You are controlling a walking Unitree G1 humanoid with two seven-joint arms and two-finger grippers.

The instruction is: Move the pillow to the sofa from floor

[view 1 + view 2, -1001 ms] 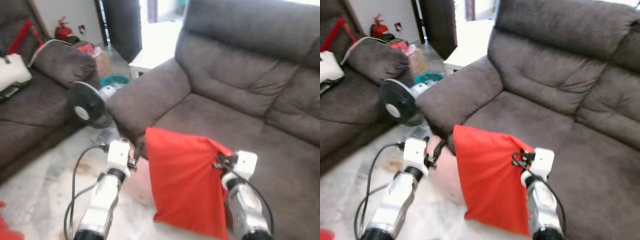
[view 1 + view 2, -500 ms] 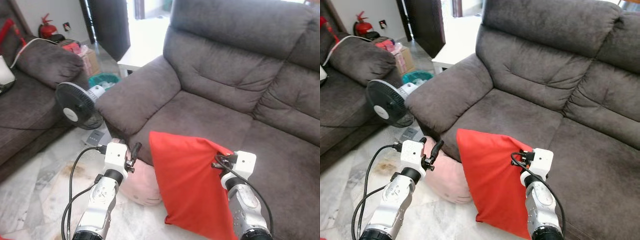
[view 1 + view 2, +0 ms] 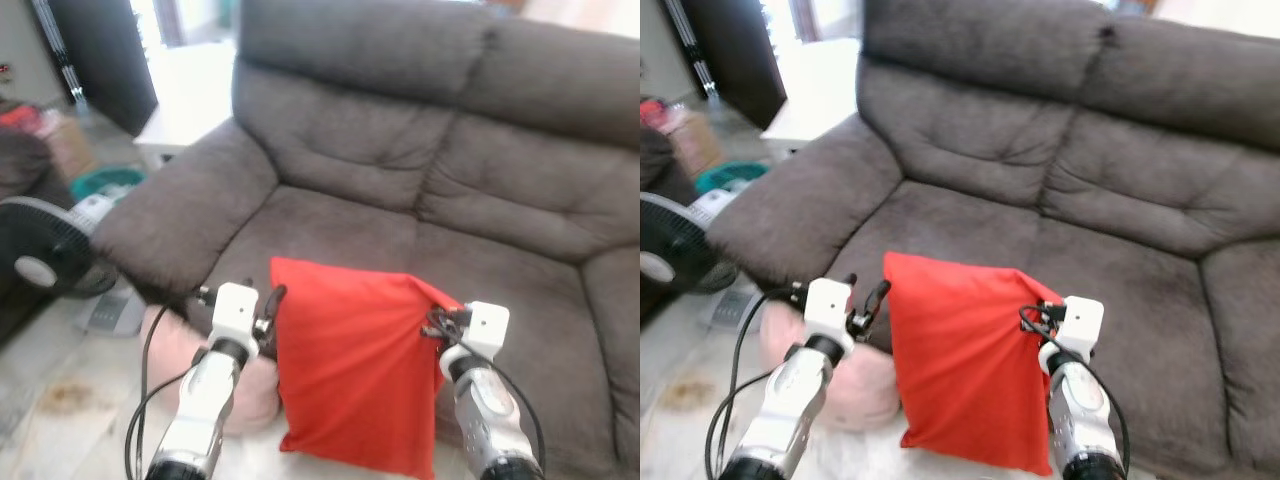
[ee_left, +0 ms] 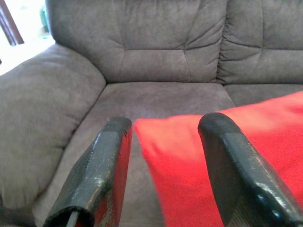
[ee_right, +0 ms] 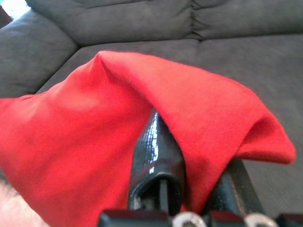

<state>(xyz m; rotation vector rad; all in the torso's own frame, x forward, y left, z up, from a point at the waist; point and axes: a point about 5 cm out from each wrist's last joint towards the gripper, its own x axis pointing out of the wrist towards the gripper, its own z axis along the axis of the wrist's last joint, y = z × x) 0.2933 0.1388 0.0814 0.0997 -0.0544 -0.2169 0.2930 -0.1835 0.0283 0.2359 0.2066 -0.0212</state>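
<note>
Hanging upright, corner up: pillow (image 3: 350, 370) | right pincer (image 5: 184, 175) pinching it | left pincer (image 4: 161, 161) spread

Red pillow (image 3: 350, 370) now squarely before the sofa (image 3: 400, 150) seat, left end effector (image 3: 272, 300) against its corner.

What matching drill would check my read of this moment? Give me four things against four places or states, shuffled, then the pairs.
Things:
1. red pillow
2. pink cushion
3. left gripper
4. fan

Places or states:
A. on the floor by the sofa's armrest, behind the left arm
B. held up in front of the sofa seat, a corner pinched by the right gripper
C. standing on the floor at the far left
D. fingers apart, one on each side of the pillow's edge

Pairs: 1-B, 2-A, 3-D, 4-C
</note>
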